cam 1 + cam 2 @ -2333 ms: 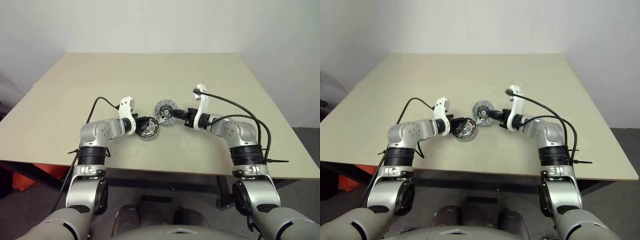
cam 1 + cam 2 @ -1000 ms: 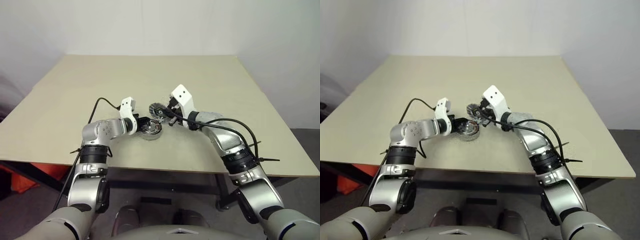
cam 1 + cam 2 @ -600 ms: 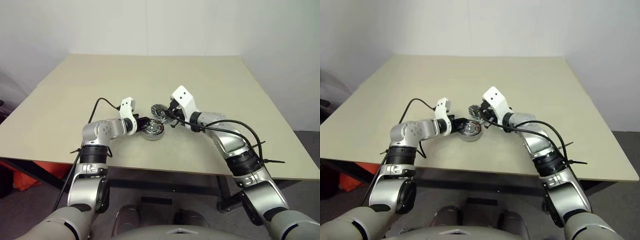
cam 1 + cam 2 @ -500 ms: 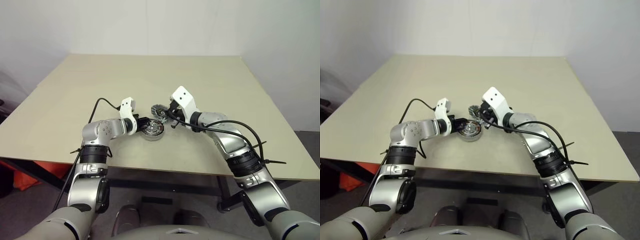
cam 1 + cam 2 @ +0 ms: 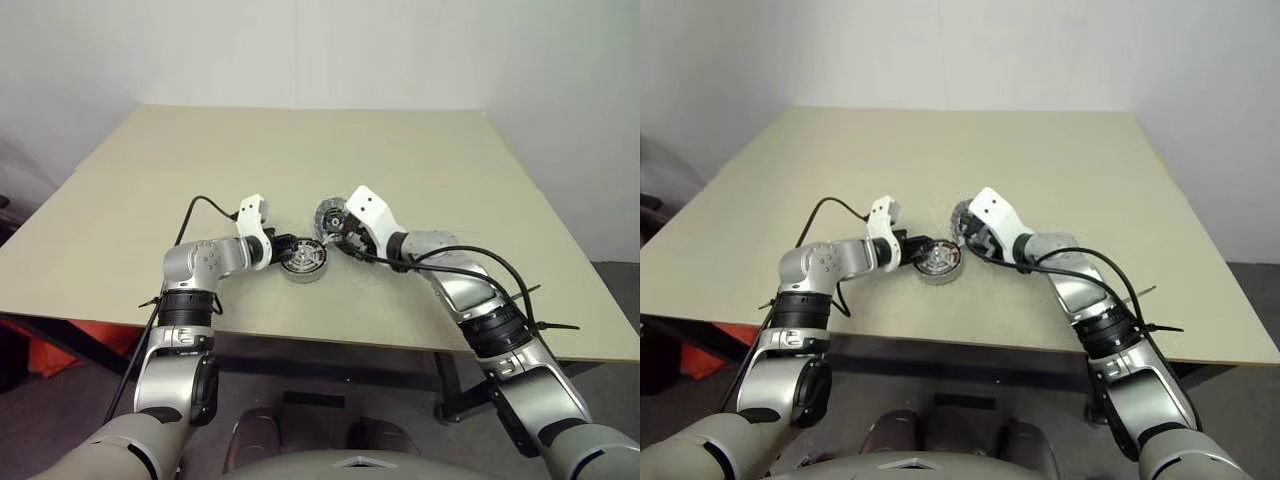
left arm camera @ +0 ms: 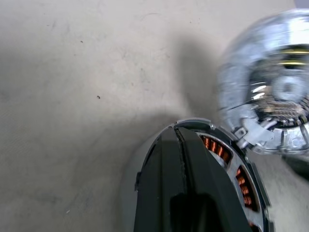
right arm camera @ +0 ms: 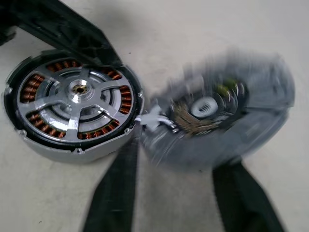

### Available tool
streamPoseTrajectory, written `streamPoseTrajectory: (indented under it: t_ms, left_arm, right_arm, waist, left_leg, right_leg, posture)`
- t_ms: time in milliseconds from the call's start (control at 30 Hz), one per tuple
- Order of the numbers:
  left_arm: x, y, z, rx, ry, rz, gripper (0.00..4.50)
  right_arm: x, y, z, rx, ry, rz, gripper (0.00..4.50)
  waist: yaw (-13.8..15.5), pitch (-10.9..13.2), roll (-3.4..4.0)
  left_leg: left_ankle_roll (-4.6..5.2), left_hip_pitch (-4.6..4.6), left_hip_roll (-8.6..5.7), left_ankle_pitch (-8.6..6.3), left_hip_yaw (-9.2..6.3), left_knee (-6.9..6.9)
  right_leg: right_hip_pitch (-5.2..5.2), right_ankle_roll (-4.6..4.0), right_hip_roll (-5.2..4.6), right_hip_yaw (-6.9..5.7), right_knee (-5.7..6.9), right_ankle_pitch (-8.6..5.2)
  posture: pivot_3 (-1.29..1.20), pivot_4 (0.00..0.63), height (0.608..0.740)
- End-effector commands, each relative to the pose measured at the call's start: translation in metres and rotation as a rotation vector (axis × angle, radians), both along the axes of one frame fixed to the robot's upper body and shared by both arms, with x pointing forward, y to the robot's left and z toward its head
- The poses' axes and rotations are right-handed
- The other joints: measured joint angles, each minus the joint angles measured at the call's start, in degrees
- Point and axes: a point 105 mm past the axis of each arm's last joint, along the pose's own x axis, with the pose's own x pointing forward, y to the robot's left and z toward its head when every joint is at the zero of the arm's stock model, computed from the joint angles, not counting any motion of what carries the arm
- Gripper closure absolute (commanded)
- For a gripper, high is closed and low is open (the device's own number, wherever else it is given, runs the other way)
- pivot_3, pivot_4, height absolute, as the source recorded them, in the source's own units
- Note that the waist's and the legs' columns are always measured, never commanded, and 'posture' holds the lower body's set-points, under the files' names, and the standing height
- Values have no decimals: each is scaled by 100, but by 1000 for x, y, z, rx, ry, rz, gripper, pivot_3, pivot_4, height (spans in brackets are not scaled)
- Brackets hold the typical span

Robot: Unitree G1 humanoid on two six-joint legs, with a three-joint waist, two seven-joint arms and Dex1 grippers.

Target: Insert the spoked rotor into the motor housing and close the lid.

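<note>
The motor housing (image 7: 72, 104), a dark ring with copper windings, lies on the table. The spoked rotor (image 7: 79, 88) sits inside it, silver spokes up. My left gripper (image 5: 283, 250) is shut, its black fingers (image 6: 183, 179) pressed together over the housing's near rim (image 6: 227, 154). The lid (image 7: 222, 116), a grey notched disc, is blurred just right of the housing, touching its edge. My right gripper (image 7: 181, 159) stands open, one finger (image 7: 113, 193) on each side below the lid. In the left eye view the lid (image 5: 329, 213) is tilted beyond the housing (image 5: 304, 259).
The beige table (image 5: 420, 150) stretches wide behind and to both sides of the parts. Black cables (image 5: 470, 255) trail from both wrists. The table's front edge (image 5: 330, 340) runs close below the arms.
My right gripper has opened and let go of the lid, which now lies blurred against the housing's right side. The left gripper and housing have kept still.
</note>
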Motion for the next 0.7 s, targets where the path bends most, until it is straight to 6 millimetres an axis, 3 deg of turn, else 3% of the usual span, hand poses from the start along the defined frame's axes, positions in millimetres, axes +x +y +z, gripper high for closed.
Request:
streamPoseTrajectory:
  t_ms: [33,100,433,700]
  left_arm:
    - [6,4,7,12,-22,16,4500]
    - [6,4,7,12,-22,17,4500]
    - [7,3,7,15,-22,15,4500]
    - [2,-5,12,-9,-42,-41,4500]
  right_arm:
    - [-5,8,17,17,-51,54,701]
    - [-4,8,18,20,-51,53,25]
    - [1,7,20,63,-24,6,25]
    - [7,-8,12,74,40,-63,25]
  waist:
    - [1,0,0]
    - [2,1,-2]
    - [3,2,-3]
    - [5,2,-3]
  left_leg:
    - [1,0,-1,0,0,0]
    - [2,0,-3,-1,0,0]
    - [1,2,-2,-1,0,1]
    - [1,2,-3,0,0,1]
  right_leg:
    - [-1,0,0,0,-1,0]
    - [-2,-9,-2,0,-2,5]
    - [-2,-8,-2,0,-1,4]
    - [-2,-19,-2,0,-1,11]
  posture:
    - [0,0,740]
    - [0,0,740]
    - [0,0,740]
    - [0,0,740]
